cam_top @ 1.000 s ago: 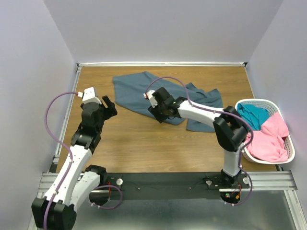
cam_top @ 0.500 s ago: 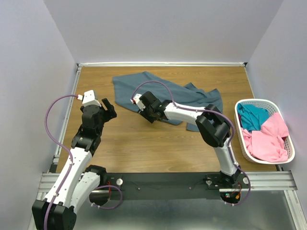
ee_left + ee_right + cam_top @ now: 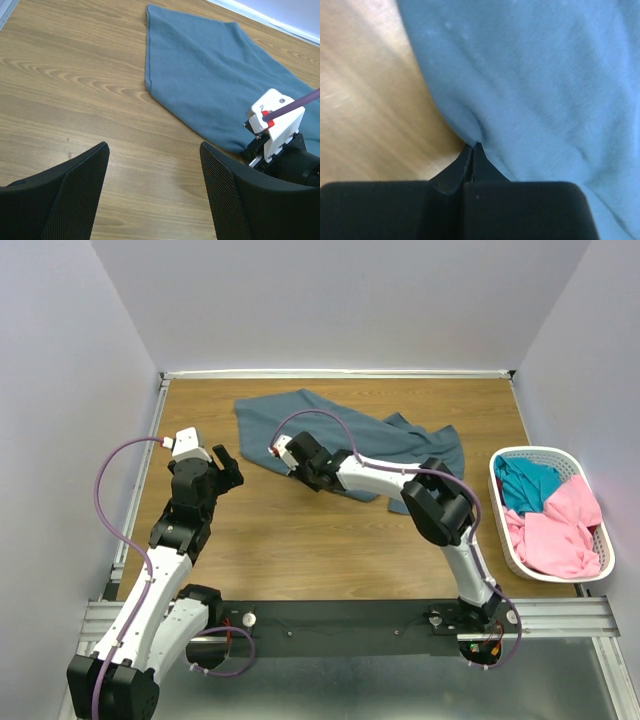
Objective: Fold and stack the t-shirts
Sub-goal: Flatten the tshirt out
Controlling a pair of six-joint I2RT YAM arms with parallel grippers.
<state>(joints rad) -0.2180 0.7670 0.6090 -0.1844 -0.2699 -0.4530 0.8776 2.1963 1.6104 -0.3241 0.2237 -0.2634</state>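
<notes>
On the far half of a brown wood-grain table (image 3: 300, 540), a slate blue-grey soft cloth t-shirt (image 3: 345, 430) lies spread and rumpled. The right gripper (image 3: 472, 146) is closed on its near hem, while the left gripper (image 3: 152, 150) hovers wide open beside it. Light, limp and quick to bunch, the cloth is probably best taken at hems or corners.
</notes>
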